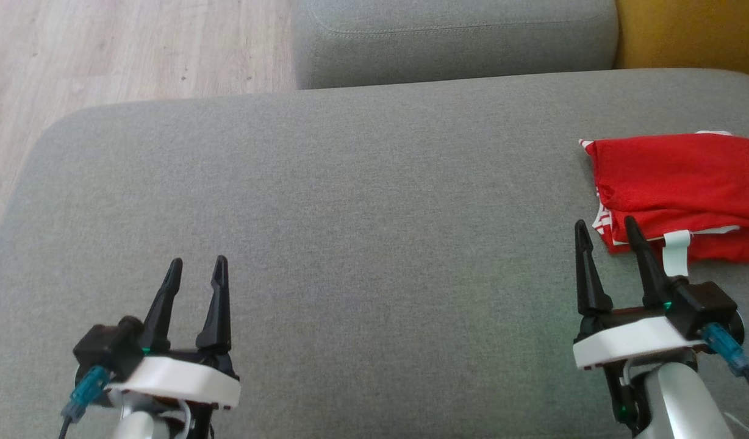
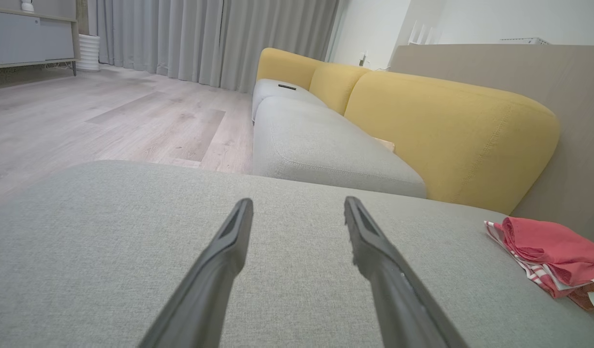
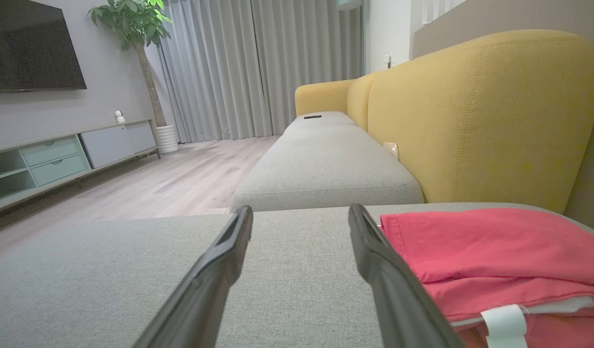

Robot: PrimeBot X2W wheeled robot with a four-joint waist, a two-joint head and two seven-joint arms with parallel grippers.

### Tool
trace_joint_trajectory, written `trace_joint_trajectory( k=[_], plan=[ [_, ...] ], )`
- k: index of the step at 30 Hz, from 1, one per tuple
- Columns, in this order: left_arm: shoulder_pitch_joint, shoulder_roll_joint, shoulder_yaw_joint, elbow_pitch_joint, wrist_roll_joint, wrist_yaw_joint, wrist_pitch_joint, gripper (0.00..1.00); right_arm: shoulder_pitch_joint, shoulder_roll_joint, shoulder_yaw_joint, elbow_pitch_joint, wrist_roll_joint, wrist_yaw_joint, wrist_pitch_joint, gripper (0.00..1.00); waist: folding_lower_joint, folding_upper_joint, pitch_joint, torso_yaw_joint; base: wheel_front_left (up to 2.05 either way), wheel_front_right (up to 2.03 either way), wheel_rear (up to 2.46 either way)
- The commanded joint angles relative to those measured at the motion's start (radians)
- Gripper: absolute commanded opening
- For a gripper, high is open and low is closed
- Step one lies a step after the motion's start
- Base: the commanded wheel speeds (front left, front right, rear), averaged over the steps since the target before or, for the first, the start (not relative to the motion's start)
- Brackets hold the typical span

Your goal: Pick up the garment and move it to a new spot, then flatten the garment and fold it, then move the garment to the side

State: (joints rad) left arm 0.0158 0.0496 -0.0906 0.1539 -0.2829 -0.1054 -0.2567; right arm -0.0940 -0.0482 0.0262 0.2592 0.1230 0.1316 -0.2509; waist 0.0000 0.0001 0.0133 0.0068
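Folded red garment [image 1: 679,183] parked at the grey cushion's [image 1: 350,201] right edge, right gripper [image 1: 609,235] spread wide, empty, just beside it, left gripper [image 1: 194,274] likewise spread, well apart.

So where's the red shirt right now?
In the head view the folded red garment lies on the grey cushion, far right, just beyond the right end effector.
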Motion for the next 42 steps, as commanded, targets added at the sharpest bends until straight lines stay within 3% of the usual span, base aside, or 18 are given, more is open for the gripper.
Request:
trace_joint_trajectory(
  k=[1, 15, 16, 20, 42],
  plan=[
    [-0.045, 0.001, 0.035, -0.028, 0.004, 0.006, -0.005, 1.0, -0.035, -0.002, 0.025, -0.032, 0.004, -0.001, -0.011, 1.0, 0.0, -0.0001, 0.0, -0.001, 0.0, 0.0, 0.0],
    [-0.046, 0.001, 0.052, -0.03, -0.016, 0.052, -0.005, 1.0, -0.041, -0.002, 0.029, -0.024, 0.016, -0.001, -0.011, 1.0, 0.0, -0.0001, 0.0, -0.006, 0.0, 0.0, 0.0],
    [0.0, -0.001, 0.013, 0.006, -0.013, 0.048, 0.0, 0.0, 0.0, 0.0, 0.002, 0.006, 0.01, 0.0, 0.0, 0.0, 0.0, -0.0001, 0.0, -0.006, 0.0, 0.0, 0.0],
    [0.013, -0.002, 0.009, 0.053, -0.023, 0.048, 0.004, 0.0, 0.017, 0.002, 0.002, 0.048, 0.019, 0.0, 0.004, 0.0, 0.0, -0.0001, 0.0, -0.007, 0.0, 0.0, 0.0],
    [-0.01, -0.002, 0.042, 0.06, -0.244, 0.035, 0.066, 0.0, 0.012, 0.001, -0.023, 0.037, 0.268, 0.0, 0.065, 0.0, 0.0, -0.0001, -0.002, -0.007, 0.0, 0.0, 0.0]
  ],
)
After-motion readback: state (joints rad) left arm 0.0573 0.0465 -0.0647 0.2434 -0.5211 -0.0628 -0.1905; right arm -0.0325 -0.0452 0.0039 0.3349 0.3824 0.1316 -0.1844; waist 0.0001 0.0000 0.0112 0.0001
